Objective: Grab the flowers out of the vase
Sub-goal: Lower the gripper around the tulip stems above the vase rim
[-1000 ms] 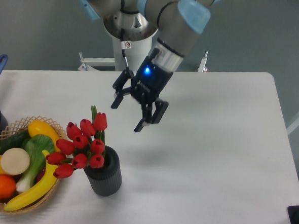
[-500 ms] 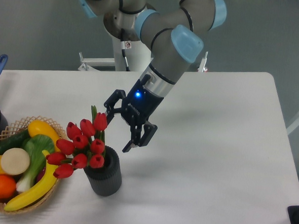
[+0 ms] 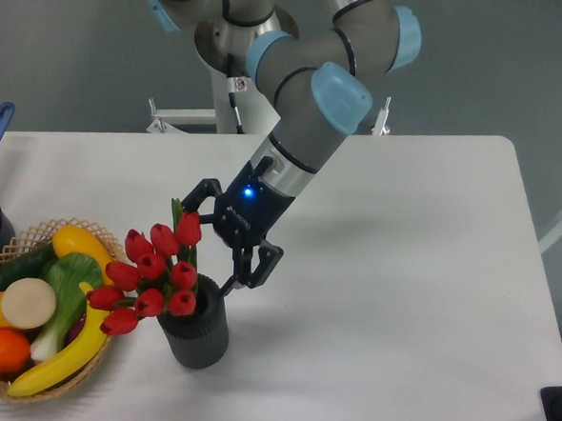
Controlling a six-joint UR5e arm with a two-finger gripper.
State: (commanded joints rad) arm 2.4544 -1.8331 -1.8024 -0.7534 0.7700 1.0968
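Here the claw point(image 3: 205, 245) stands open, its fingers spread on either side of the topmost bud of the flowers point(image 3: 153, 279). The red bunch sits in the dark vase point(image 3: 197, 331) on the white counter point(image 3: 401, 275), just beside a wicker basket point(image 3: 31, 243) of fruit.

A white table point(image 3: 411, 276) with rounded corners fills most of the view, spreading out on all sides beneath the claw point(image 3: 212, 240). Behind the claw, past the table's far edge, rises a plain grey-green wall point(image 3: 71, 55), evenly lit. Far to the claw's right, beyond the table's edge, a strip of grey floor point(image 3: 560, 180) shows. A small dark object point(image 3: 560, 409) sits at the lower right corner.
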